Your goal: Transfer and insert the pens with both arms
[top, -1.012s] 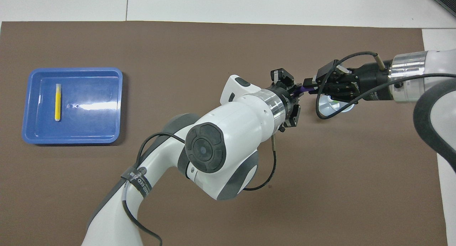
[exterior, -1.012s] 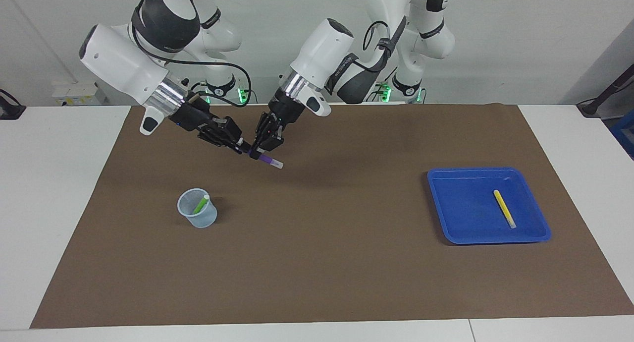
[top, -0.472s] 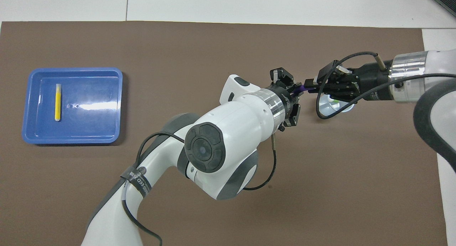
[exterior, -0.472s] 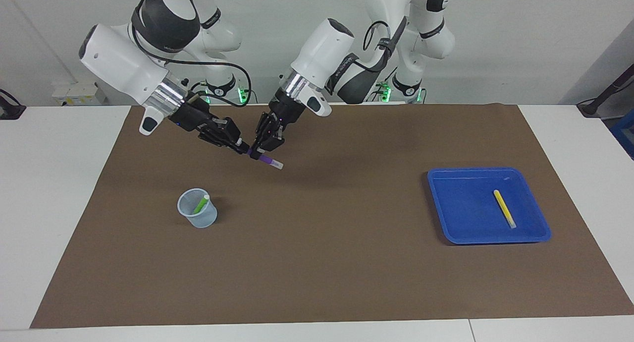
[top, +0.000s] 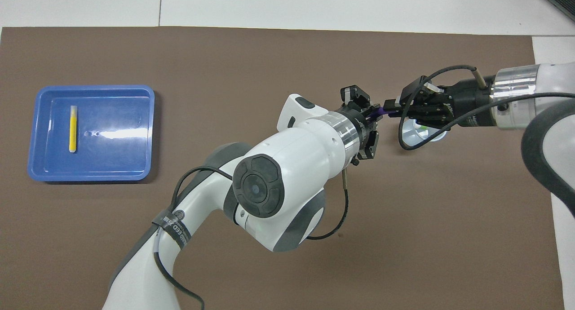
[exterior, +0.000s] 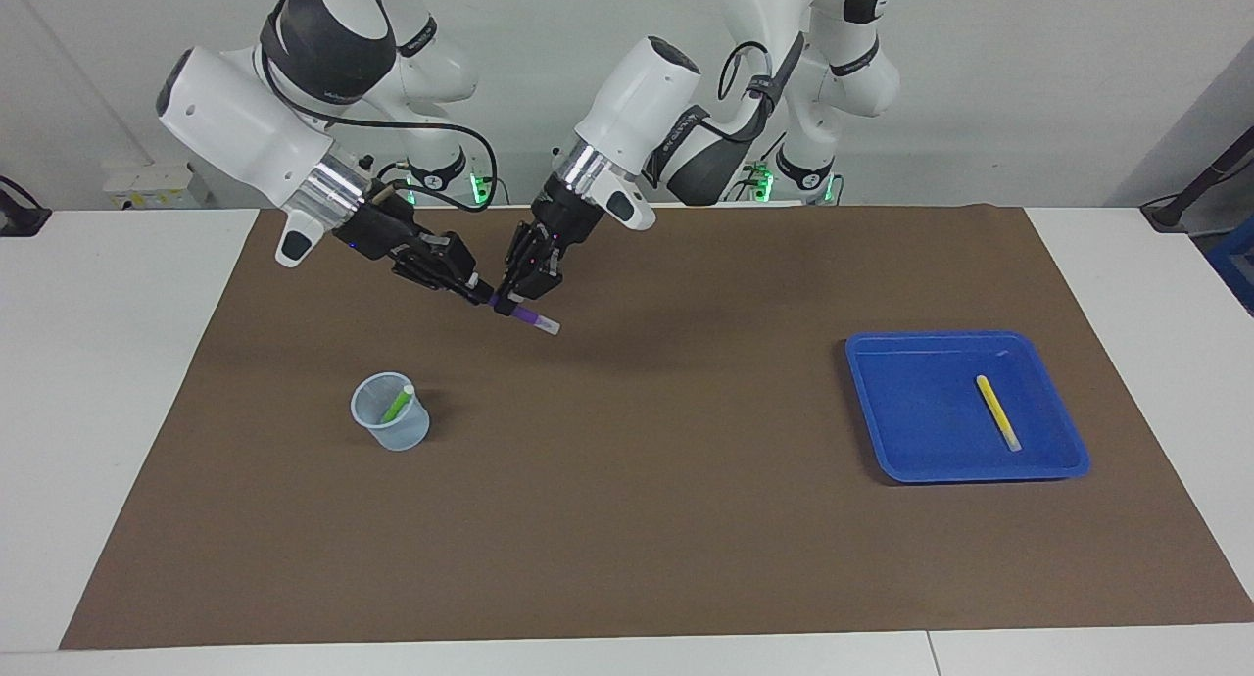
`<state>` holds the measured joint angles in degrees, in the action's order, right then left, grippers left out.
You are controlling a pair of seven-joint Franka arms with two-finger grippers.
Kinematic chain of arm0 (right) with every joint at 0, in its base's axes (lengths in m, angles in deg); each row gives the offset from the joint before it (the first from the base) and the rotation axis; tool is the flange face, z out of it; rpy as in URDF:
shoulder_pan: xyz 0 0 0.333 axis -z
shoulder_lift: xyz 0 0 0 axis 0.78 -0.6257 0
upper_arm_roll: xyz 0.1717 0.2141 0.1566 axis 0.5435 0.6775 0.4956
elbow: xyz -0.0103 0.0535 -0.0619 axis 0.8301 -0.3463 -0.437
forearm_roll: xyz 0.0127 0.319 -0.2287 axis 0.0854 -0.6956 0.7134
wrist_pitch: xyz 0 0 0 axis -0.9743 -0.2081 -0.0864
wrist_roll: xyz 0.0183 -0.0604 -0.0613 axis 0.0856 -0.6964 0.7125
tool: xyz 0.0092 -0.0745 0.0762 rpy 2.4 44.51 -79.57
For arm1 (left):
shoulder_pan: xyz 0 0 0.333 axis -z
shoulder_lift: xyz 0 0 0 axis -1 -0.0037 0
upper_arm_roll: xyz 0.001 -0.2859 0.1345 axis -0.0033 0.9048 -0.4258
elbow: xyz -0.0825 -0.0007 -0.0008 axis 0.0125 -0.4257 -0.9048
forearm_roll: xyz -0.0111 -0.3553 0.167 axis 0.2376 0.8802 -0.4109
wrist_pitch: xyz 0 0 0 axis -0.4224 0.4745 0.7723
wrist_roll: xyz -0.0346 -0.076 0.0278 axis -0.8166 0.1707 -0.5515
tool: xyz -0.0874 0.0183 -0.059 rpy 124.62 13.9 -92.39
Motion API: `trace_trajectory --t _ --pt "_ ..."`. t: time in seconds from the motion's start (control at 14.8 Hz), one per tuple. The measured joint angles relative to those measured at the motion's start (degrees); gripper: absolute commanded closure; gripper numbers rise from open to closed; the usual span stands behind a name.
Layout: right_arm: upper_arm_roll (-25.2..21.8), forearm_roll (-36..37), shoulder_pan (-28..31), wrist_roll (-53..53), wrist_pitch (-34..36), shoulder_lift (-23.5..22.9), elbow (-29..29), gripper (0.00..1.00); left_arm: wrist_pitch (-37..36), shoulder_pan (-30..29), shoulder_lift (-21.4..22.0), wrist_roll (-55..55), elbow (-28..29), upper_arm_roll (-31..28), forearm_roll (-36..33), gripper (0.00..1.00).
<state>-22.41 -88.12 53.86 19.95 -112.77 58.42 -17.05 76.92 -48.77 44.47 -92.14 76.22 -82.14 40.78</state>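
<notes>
The slim purple pen [exterior: 527,314] hangs tilted in the air over the matte brown mat [exterior: 647,519] on the white counter [exterior: 98,382], nearer the robots than everything else. The right gripper [exterior: 477,292] pinches its dark end; the left gripper [exterior: 509,302] pinches its middle, the pale cap poking free. Farther out, a translucent ribbed cup [exterior: 391,424] holds the green pen [exterior: 398,403] leaning. Toward the left arm's end, a glossy blue rectangular tray [exterior: 911,421] holds the yellow pen [exterior: 997,411] lying flat.

A white table [exterior: 118,382] is covered by a brown mat [exterior: 637,519]. On it, a clear cup [exterior: 392,426] and a blue tray [exterior: 911,411] are set well apart.
</notes>
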Motion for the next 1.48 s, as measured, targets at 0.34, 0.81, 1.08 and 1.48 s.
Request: trace_trajectory --t 0.34,0.81,1.08,1.48 --pt "0.04 1.21 0.00 -0.02 -0.24 0.00 0.00 1.00 0.00 0.19 0.13 0.02 -0.18 0.22 -0.10 0.00" --pt "-0.06 9.08 0.60 -2.00 1.10 -0.09 1.25 1.00 -3.93 -3.04 0.53 0.00 -0.20 -1.11 -0.10 0.00" --pt "-0.18 19.54 1.03 -6.04 3.13 -0.39 3.06 1.00 -5.29 -6.37 0.67 -0.12 -0.17 -1.43 -0.10 0.00" --pt "-0.38 32.02 6.05 -20.39 2.93 -2.09 3.09 1.00 -5.30 -12.12 0.67 -0.10 -0.10 -1.79 -0.10 0.00"
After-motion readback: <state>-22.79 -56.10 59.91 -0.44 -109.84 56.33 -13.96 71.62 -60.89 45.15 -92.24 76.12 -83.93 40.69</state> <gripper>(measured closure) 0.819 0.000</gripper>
